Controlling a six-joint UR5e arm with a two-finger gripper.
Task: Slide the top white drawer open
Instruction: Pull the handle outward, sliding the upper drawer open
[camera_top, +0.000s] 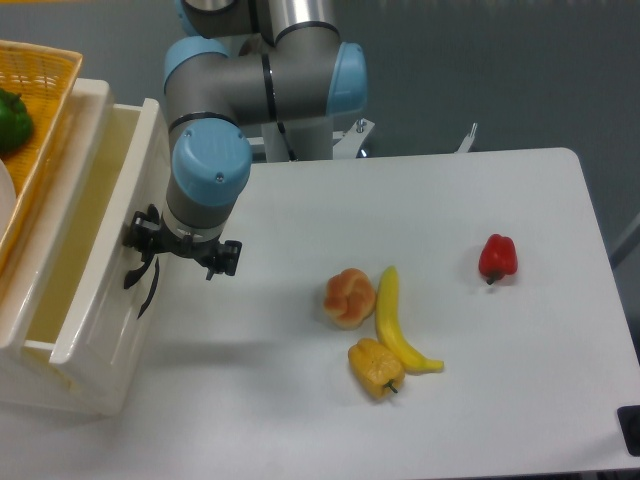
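The surface (520, 400) was a plain white tabletop with rounded corners, set against a dull grey-blue wall, with darker floor showing along its right edge. At its left end stood a small cream cabinet, and the top white drawer (105, 255) was pulled partway out of it, its pale interior open to view and its panelled front facing right. The tool (152, 262) sat against that front at the curved black handle (148, 290); its fingers were at the handle's upper part, though how far they were open or whether they gripped it could not be told from this angle. The grey and blue arm (260, 85) reached down to it from the rear.

On top of the cabinet rested a yellow wicker basket (45, 80) with a green pepper (12, 118) inside. Near the middle of the surface lay a bread roll (349, 297), a banana (397, 322) just beside it, and a yellow pepper (375, 368) touching the banana. A red pepper (497, 257) sat well apart to the right.
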